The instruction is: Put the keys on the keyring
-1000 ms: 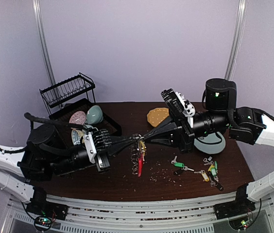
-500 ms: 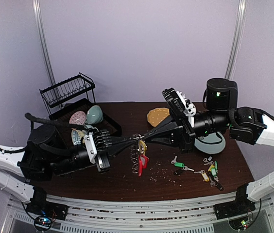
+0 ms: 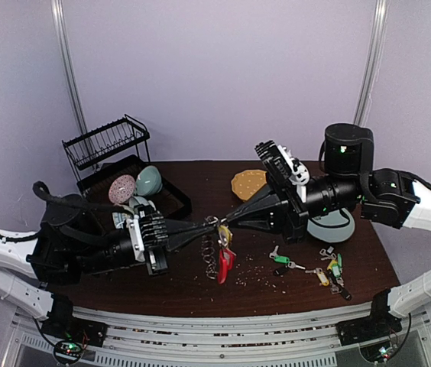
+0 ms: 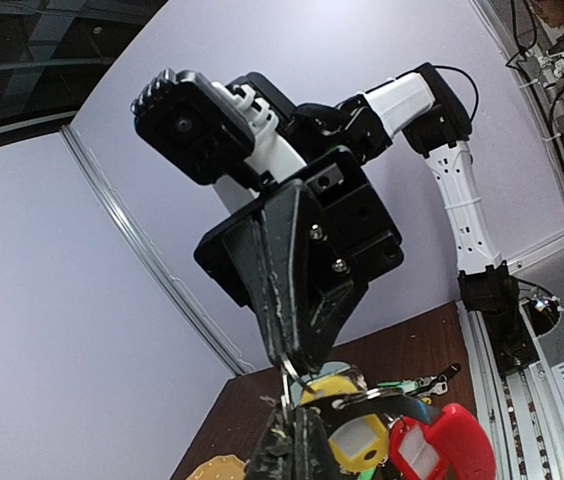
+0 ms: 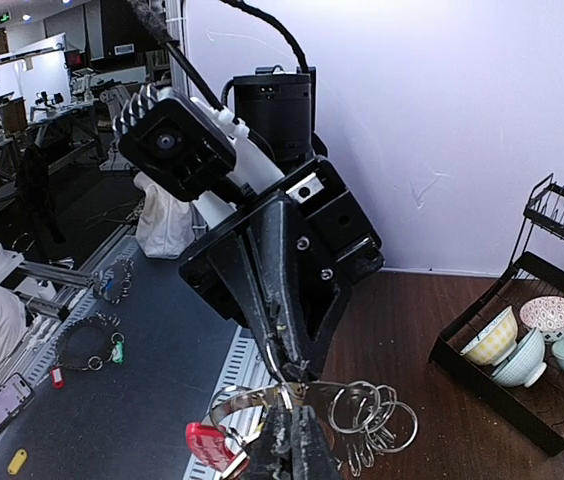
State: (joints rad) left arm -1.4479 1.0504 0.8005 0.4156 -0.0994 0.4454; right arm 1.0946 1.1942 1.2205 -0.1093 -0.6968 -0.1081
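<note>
The keyring [image 3: 214,251] hangs above the table's middle, its silver loops [image 5: 372,410] dangling, with a red tag [image 3: 225,261] and a yellow tag [image 4: 354,428] on it. My left gripper [image 3: 209,225] and right gripper [image 3: 224,222] meet tip to tip there, both shut on one small silver loop [image 4: 298,388] of the keyring. In the left wrist view my own fingers [image 4: 310,452] rise from below and the right gripper's come down from above. Several loose keys [image 3: 326,269] with coloured tags lie on the table at the right.
A yellow dotted plate [image 3: 247,183] lies at the back of the table. A black dish rack [image 3: 108,149] with bowls [image 3: 147,180] stands at the back left. A pale blue plate [image 3: 332,226] sits under the right arm. Crumbs dot the wood near the keys.
The left wrist has rolled and drawn back a little. The keyring has swung, its red tag shifting slightly right and the yellow tag turning. Both grippers stay shut at the same meeting point.
</note>
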